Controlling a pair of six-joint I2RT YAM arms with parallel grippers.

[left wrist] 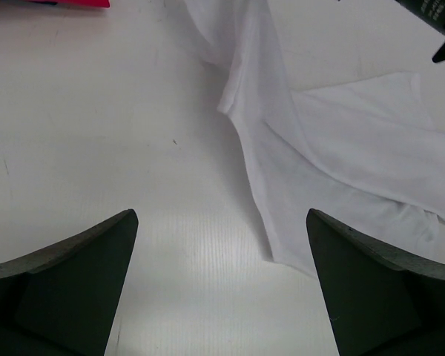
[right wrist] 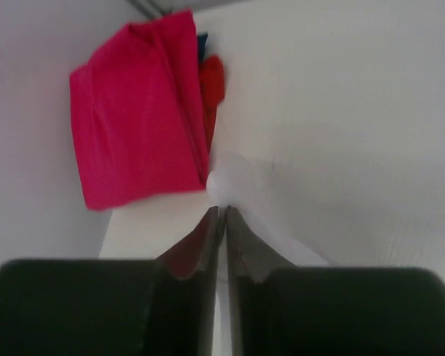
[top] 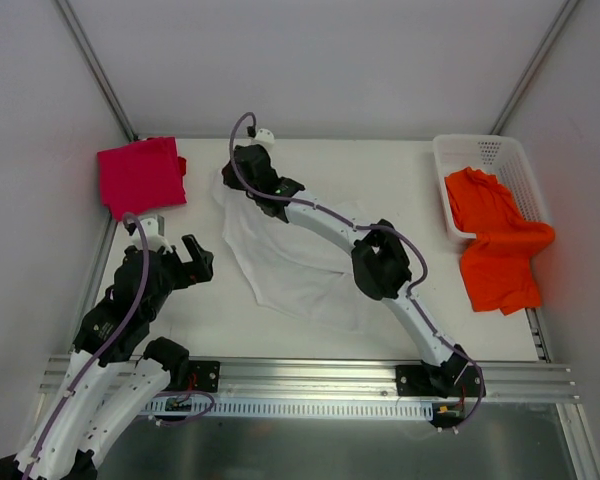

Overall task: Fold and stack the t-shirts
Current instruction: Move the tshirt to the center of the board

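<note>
Top external view gives us the whole layout. The white shirt (top: pixel 280 270) lies mid-table, rumpled, its long axis running on a diagonal from the far left toward the near right. The magenta shirt (top: pixel 140 175) sits folded in the far-left corner. The orange shirt (top: pixel 495 245) spills out of the basket (top: pixel 485 150) at the far right, its lower half draped over the near rim onto the table (top: pixel 400 190). We see the right gripper (top: pixel 242 172) reached across to the white shirt's far-left end, and the left gripper (top: pixel 195 262) near the left edge, beside that shirt.

Only the right wrist view shows us the grip. The right gripper (right wrist: pixel 224 215) has its fingers pressed together on a bunched tip of white shirt (right wrist: pixel 237 182), pointing at the magenta shirt (right wrist: pixel 137 111) just beyond.

The left wrist view shows us the left gripper (left wrist: pixel 222 289) spread wide with nothing between its fingers (left wrist: pixel 67 282), bare table below them. It also shows the white shirt (left wrist: pixel 334 148), with its creased edge, lying to the right.
</note>
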